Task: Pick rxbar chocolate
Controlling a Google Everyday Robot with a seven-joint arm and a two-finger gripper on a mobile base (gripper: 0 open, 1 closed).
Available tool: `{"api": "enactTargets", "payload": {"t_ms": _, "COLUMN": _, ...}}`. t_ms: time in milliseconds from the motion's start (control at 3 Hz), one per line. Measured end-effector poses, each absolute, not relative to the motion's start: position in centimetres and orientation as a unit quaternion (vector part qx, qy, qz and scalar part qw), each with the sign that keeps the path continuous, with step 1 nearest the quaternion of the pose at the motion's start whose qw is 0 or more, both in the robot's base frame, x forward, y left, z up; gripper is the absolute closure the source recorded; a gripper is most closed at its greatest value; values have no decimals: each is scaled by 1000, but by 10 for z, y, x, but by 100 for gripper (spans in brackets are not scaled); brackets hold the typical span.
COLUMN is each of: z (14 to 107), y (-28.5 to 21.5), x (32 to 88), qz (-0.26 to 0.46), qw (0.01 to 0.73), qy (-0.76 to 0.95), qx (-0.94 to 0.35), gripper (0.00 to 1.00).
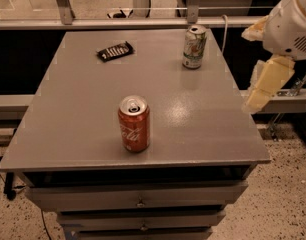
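The rxbar chocolate (pixel 115 50) is a flat black bar with pale lettering. It lies on the grey table top (pixel 83 114) at the far left. My gripper (pixel 263 79) hangs off the table's right edge, beside the top and far to the right of the bar. It holds nothing that I can see.
A red cola can (pixel 134 123) stands upright near the table's front middle. A white-green can (pixel 194 46) stands upright at the far right. Drawers (pixel 139 196) sit under the top. A railing and glass (pixel 143 21) run behind the table.
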State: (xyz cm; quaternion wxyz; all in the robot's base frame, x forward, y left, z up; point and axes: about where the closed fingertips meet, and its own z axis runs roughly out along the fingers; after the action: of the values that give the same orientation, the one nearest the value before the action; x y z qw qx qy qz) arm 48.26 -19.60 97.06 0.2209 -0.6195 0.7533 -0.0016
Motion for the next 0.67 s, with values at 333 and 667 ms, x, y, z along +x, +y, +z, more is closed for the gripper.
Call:
{"api": "enactTargets", "payload": {"t_ms": 333, "z": 964, "y": -150, "x": 544, "qz": 50, "qw": 292, "qy": 709, "qx": -640, "gripper": 0}}
{"api": "enactTargets", "payload": {"t_ms": 667, "z": 963, "y": -92, "x": 596, "qz": 103, "qw": 353, "qy": 669, "qx": -645, "gripper": 0}}
